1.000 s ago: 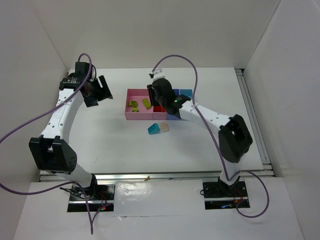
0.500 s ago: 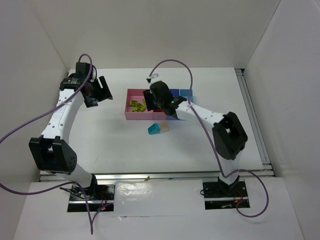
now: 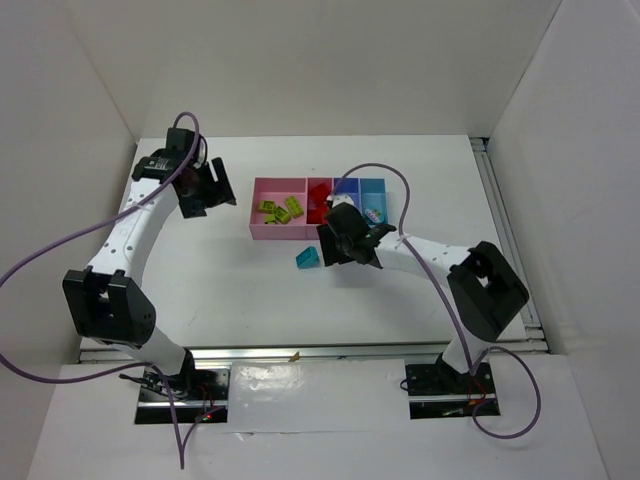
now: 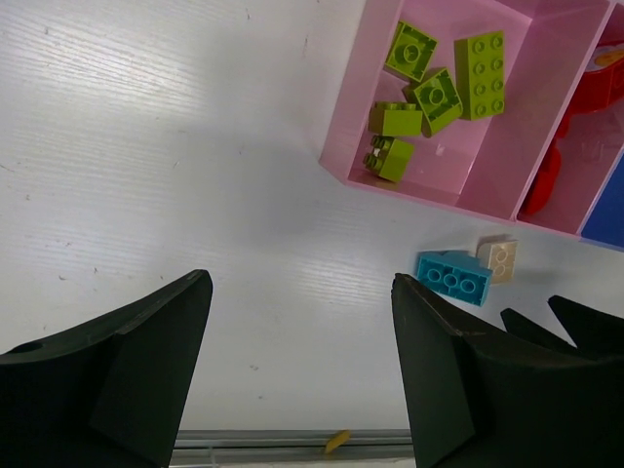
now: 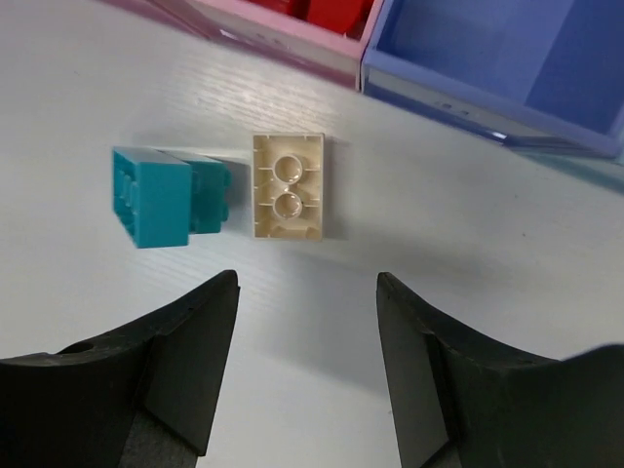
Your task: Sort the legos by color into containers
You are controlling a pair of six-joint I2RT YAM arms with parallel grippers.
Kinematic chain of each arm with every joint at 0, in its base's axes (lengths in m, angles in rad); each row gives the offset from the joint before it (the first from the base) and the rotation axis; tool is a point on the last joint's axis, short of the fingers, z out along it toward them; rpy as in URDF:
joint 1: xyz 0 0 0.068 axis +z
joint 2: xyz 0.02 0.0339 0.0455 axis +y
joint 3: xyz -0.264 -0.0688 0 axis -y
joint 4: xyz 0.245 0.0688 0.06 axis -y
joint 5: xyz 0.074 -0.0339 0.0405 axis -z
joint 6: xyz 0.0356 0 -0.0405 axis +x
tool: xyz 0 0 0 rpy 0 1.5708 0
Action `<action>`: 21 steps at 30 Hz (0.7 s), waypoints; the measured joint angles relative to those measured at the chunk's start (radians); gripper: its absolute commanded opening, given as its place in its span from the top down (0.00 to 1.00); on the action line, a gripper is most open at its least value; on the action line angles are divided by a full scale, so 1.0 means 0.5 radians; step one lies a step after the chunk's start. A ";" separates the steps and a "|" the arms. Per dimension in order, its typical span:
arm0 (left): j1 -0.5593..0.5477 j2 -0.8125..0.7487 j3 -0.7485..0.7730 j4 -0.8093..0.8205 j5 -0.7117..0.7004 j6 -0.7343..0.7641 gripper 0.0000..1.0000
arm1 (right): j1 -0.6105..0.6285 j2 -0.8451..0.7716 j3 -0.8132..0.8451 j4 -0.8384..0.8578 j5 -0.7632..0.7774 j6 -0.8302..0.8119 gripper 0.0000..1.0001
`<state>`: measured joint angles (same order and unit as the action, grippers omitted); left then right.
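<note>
The joined containers sit mid-table: a wide pink bin (image 3: 275, 228) holding several lime green legos (image 3: 280, 208), a narrow pink bin (image 3: 318, 188) with red pieces, a blue bin (image 3: 346, 188) and a cyan bin (image 3: 372, 190). A cyan lego (image 3: 307, 258) lies on the table in front of them. Beside it lies a cream-white lego (image 5: 289, 185), studs down. My right gripper (image 5: 307, 292) is open and empty, low over the table just short of the cream lego. My left gripper (image 4: 302, 292) is open and empty, left of the bins.
White walls enclose the table on the left, back and right. A metal rail runs along the near edge, with a small yellow scrap (image 3: 294, 355) on it. The cyan bin holds a light piece (image 3: 374, 213).
My right gripper has drawn back from over the bins toward the near side and come down by the two loose legos. My left gripper has shifted slightly right.
</note>
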<state>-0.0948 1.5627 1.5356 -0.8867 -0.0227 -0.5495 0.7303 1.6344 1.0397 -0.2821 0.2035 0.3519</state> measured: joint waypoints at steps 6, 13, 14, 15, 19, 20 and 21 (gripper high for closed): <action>-0.020 0.016 0.000 0.001 -0.015 0.000 0.15 | 0.000 0.214 0.011 0.014 -0.040 -0.023 0.31; -0.020 0.016 0.000 0.001 -0.031 0.000 0.15 | 0.000 0.372 0.070 0.117 -0.052 -0.082 0.34; -0.020 0.016 0.000 0.001 -0.034 0.000 0.15 | 0.000 0.384 0.081 0.131 -0.048 -0.091 0.36; -0.020 0.016 0.000 0.001 -0.034 0.000 0.15 | 0.000 0.392 0.090 0.146 -0.046 -0.096 0.38; -0.020 0.016 0.000 0.001 -0.035 0.000 0.15 | 0.000 0.410 0.109 0.205 -0.025 -0.115 0.64; -0.020 0.016 0.000 0.001 -0.035 0.000 0.15 | 0.001 0.409 0.109 0.206 -0.014 -0.121 0.68; -0.020 0.016 0.000 0.001 -0.036 0.000 0.15 | 0.001 0.407 0.109 0.205 -0.002 -0.111 0.71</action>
<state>-0.1047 1.5707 1.5356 -0.8864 -0.0406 -0.5495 0.7307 1.8381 1.0943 -0.1795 0.2024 0.2966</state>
